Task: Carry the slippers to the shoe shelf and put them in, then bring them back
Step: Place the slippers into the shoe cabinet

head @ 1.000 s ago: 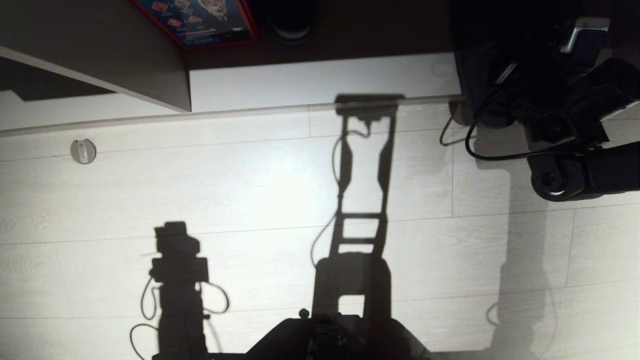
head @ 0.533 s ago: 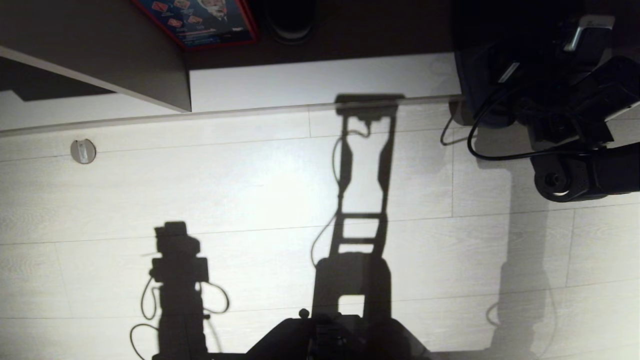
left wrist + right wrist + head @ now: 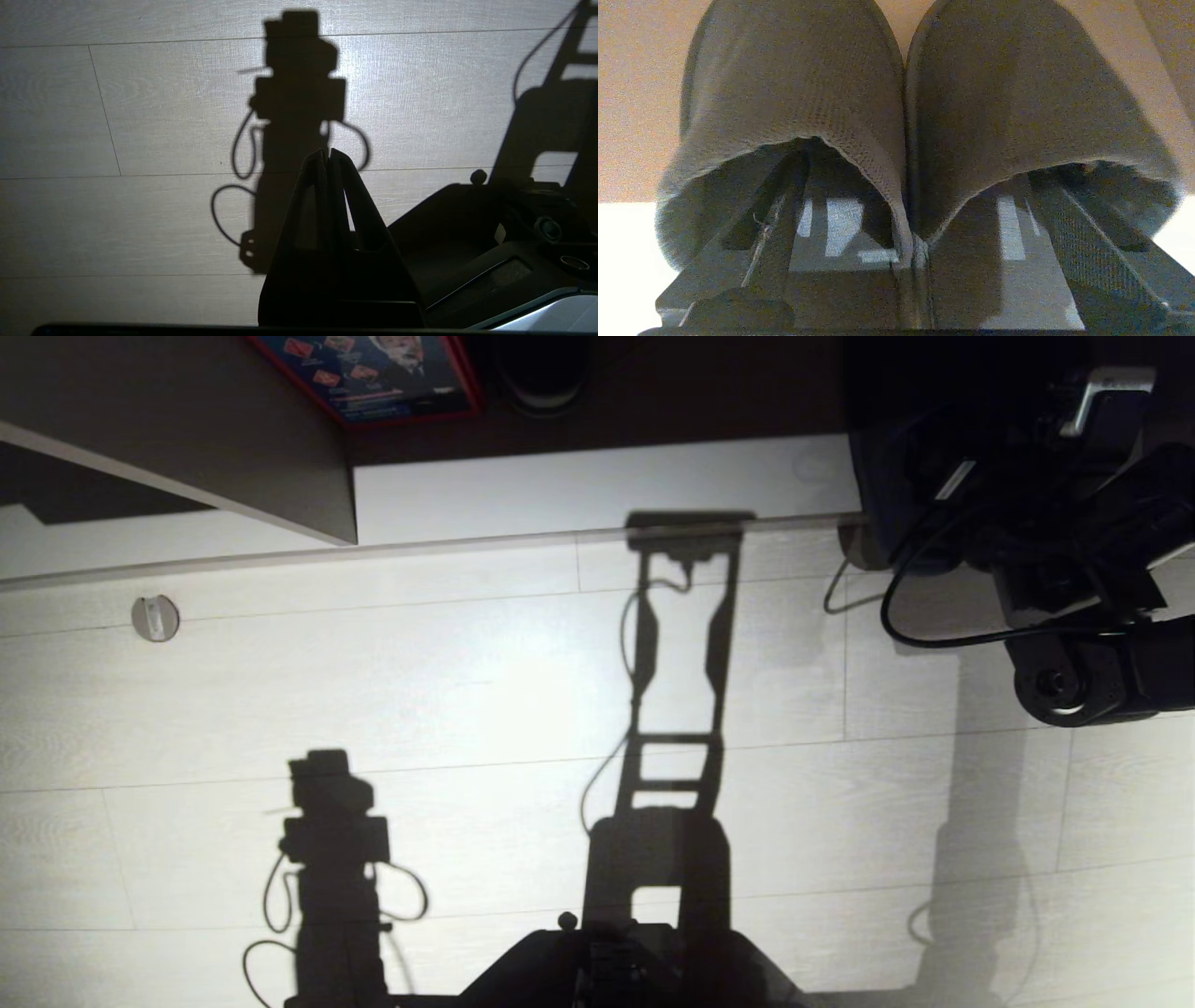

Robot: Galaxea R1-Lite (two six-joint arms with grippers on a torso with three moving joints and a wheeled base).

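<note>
— Slippers (image 3: 896, 93): where do they lie?
— Side by side, toes pointing away from the wrist camera and inner edges touching, on the pale board of the shoe shelf (image 3: 635, 93). In the head view that shelf runs along twelve o'clock, and the right arm reaches into its dark end at about two o'clock; the pair itself cannot be made out there.

— State of the right gripper (image 3: 920, 161)?
— Jaws spread wide, one finger (image 3: 766, 210) inside the mouth of each slipper. Nothing is pinched between them.

— And the left gripper (image 3: 327, 156)?
— Parked over the floor (image 3: 467, 691) at about seven o'clock of the robot's base, tips pressed together on nothing.

— Which step is in hand?
— By judgement, the put-in: the pair rests in the shelf with the grip let go, and the return trip is not yet begun.

— What does the next move call for?
— Probably drawing the fingers straight back out of the two mouths, so that neither fabric rim is snagged or dragged. After that, the arm would need to come back empty, leaving the pair in the shelf.
</note>
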